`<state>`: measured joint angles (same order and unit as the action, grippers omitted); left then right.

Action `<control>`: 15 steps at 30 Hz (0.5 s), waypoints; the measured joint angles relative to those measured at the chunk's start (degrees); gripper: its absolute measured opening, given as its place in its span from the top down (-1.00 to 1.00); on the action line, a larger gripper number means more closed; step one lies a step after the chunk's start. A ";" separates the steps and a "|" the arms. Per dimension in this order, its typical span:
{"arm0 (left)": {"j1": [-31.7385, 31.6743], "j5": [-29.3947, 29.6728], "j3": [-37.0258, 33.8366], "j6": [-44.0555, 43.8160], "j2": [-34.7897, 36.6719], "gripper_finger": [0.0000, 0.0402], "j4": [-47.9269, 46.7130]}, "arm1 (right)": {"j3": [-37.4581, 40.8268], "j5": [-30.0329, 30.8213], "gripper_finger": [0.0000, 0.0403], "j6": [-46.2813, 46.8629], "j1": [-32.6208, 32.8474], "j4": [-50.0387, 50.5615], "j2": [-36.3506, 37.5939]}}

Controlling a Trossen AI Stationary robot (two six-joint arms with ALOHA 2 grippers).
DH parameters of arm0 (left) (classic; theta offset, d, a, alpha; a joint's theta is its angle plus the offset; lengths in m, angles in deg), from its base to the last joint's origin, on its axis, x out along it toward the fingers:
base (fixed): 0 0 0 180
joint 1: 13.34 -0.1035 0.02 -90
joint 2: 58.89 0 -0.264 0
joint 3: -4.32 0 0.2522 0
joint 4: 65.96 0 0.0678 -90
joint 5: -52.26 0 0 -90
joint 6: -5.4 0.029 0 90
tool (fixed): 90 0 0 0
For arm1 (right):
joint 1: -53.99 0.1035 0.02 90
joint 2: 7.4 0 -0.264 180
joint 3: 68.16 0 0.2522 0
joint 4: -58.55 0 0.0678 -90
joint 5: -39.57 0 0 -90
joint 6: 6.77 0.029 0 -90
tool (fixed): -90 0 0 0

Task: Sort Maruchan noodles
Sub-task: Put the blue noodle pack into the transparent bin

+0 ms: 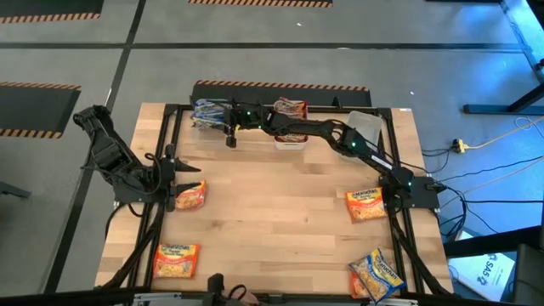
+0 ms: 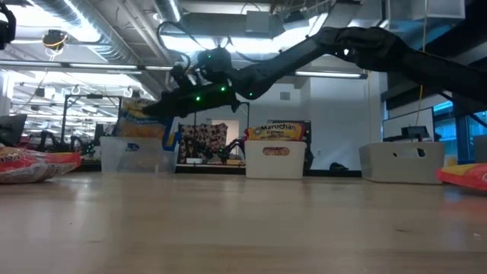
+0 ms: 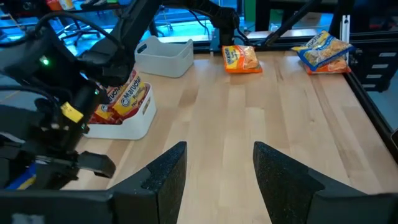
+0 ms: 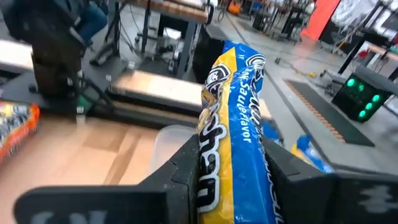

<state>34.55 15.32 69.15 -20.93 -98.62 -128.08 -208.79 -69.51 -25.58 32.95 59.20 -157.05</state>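
My right gripper [image 1: 229, 126] reaches across to the table's far left bin [image 2: 137, 154] and is shut on a blue and yellow noodle packet [image 4: 233, 106] above it. Blue packets [image 1: 206, 111] lie in that bin. Red packets [image 1: 290, 108] stand in the middle bin [image 2: 275, 160]. My left gripper [image 3: 217, 171] is open over bare wood near the left edge, beside an orange packet [image 1: 189, 195]. More orange packets [image 1: 176, 259] [image 1: 365, 205] and a blue-yellow one [image 1: 376, 274] lie flat on the table. My right gripper pinches the blue and yellow packet between its two fingers [image 4: 186, 165], one on each flat face [image 4: 217, 149]. The packet stands on edge in the hold, reaching out past the fingertips. It is lifted clear over the far left bin [image 4: 171, 140].
A third, off-white bin [image 1: 365, 127] stands at the far right, with nothing showing inside. The black frame rails [image 1: 166, 161] run along the table's edges. The right arm [image 1: 340, 136] spans the far part of the table. Bare wood lies in the middle.
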 joint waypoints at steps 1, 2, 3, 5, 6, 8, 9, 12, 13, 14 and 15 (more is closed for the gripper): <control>0.02 0.01 0.00 0.00 0.00 0.11 0.00 | 0.00 0.01 0.56 0.00 0.00 0.05 0.00; 0.02 0.00 0.00 0.00 0.00 0.11 0.01 | 0.00 0.01 0.56 0.04 0.00 -0.13 0.00; 0.02 -0.01 0.00 0.00 0.00 0.11 0.01 | -0.07 0.02 0.56 0.05 0.00 -0.34 0.05; 0.02 -0.02 0.00 0.00 0.00 0.11 0.00 | -0.11 0.56 0.57 0.28 0.00 -0.33 0.13; 0.01 -0.02 0.00 0.00 0.00 0.11 0.00 | -0.10 0.94 0.57 0.31 0.00 -0.18 0.13; 0.02 0.00 0.00 0.00 0.00 0.11 0.00 | -0.09 1.03 0.56 -0.04 0.00 0.07 0.13; 0.02 0.01 0.00 0.01 0.00 0.11 0.00 | -0.09 1.01 0.56 -0.71 0.00 0.05 0.13; 0.02 0.42 0.00 0.04 0.00 0.11 0.00 | -0.41 1.02 0.56 -1.18 0.00 0.38 0.13; 0.01 0.42 0.00 0.04 -0.02 0.11 0.00 | -1.08 1.03 0.57 -1.13 0.00 1.78 0.11; 0.01 0.42 0.00 0.04 -0.01 0.11 -0.01 | -1.85 1.04 0.57 -1.15 0.00 3.12 0.11; 0.02 0.43 0.00 0.04 0.00 0.11 0.00 | -2.76 1.24 0.57 -1.18 0.00 3.98 -0.07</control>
<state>34.58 15.75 69.15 -20.89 -98.62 -128.08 -211.56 -68.26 -26.75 32.95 63.18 -157.12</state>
